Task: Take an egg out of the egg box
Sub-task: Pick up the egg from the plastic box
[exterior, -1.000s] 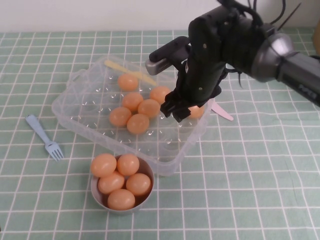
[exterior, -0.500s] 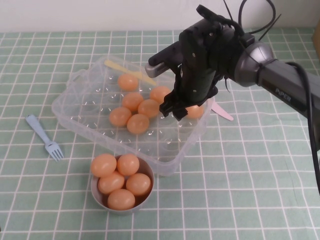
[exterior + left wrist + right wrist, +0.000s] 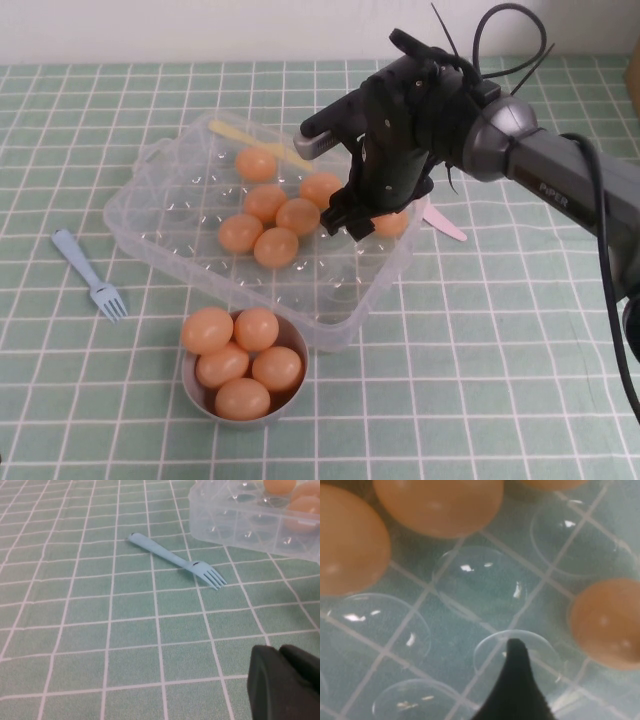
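Right gripper hangs inside the egg box, jaws wide and empty, beside the egg for grasping; left gripper parked near the fork, jaws unreadable

Glossy black right arm, grey PIPER-marked link, looping black cables, black claw.

Fork left of egg box; bowl before it

Table covered by a green cloth with a white grid; pale wall along its far edge.
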`<action>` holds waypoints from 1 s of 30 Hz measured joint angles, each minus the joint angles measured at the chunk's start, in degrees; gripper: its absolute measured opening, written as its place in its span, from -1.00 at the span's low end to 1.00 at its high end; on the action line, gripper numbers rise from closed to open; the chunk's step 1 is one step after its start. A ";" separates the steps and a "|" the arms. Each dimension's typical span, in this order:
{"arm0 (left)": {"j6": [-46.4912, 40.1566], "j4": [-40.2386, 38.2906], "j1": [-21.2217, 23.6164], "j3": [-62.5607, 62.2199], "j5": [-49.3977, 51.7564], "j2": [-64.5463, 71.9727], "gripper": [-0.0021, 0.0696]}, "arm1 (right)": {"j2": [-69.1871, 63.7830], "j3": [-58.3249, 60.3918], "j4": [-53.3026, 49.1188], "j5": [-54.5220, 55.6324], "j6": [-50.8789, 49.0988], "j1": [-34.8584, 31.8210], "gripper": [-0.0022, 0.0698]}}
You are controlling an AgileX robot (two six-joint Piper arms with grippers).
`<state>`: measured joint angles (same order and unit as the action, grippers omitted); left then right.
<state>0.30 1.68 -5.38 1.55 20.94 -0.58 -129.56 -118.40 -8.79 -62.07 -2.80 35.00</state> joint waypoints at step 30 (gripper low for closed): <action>0.00 0.00 0.00 0.00 0.00 0.00 -0.95 | -1.48 0.00 -4.25 2.62 -0.07 -0.71 0.36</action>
<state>0.30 1.68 -5.38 1.55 20.94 -0.58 -131.04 -118.40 -13.05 -59.46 -2.87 34.29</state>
